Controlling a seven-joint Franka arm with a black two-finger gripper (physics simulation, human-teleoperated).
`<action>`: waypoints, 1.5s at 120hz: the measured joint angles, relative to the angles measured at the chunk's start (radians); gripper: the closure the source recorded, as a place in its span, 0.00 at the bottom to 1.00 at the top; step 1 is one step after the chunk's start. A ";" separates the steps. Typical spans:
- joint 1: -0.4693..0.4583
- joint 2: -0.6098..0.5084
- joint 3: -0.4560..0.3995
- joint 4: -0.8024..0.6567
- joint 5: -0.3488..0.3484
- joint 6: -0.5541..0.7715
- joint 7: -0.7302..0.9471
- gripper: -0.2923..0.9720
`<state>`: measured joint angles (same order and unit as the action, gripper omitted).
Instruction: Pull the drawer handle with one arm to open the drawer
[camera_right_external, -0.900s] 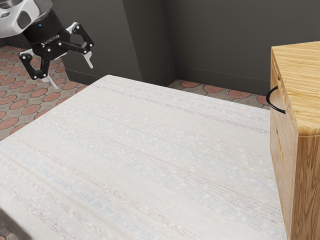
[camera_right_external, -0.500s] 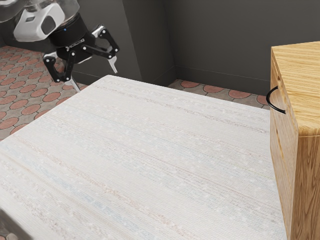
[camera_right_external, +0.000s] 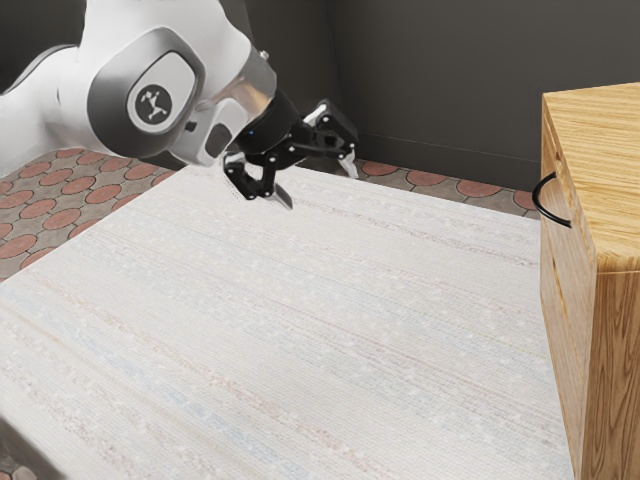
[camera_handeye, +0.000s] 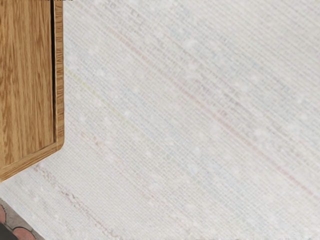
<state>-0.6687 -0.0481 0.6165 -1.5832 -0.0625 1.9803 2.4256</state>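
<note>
Reaching toward the cabinet looks to be the step in hand. The claw (camera_right_external: 320, 187) hangs over the far part of the table (camera_right_external: 300, 330), in the upper middle of the exterior view. Its two fingers are spread wide and grasp nothing.

The handle (camera_right_external: 548, 200), a thin black loop, sits on the cabinet's (camera_right_external: 595, 250) side face at the exterior view's right edge, well apart from the claw. As far as I can tell, the drawer front (camera_handeye: 25, 75) lies flush in its frame, so the drawer is not yet opened.

The next move, by my judgement, calls for:
- travelling toward the exterior view's right at the handle's height;
- turning the hand so the fingers straddle the loop;
- clenching on it;
- drawing back toward the exterior view's left.

Nothing stands on the table between the claw and the cabinet, so there is open room both for the approach and for the pull. The edges to mind are the cabinet's top corner just above the handle and the wood face behind it, since spread fingers could knock either. Beyond the table's far edge lie the brick floor (camera_right_external: 40, 200) and a dark wall (camera_right_external: 440, 70).
</note>
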 joint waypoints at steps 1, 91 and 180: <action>-0.003 0.001 0.000 0.000 -0.001 0.006 0.004 0.23; -0.055 0.158 -0.039 0.104 -0.297 0.174 0.398 0.23; -0.038 0.189 -0.069 0.138 -0.391 0.181 0.444 0.23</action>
<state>-0.7062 0.1411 0.5477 -1.4454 -0.4531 2.1609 2.8698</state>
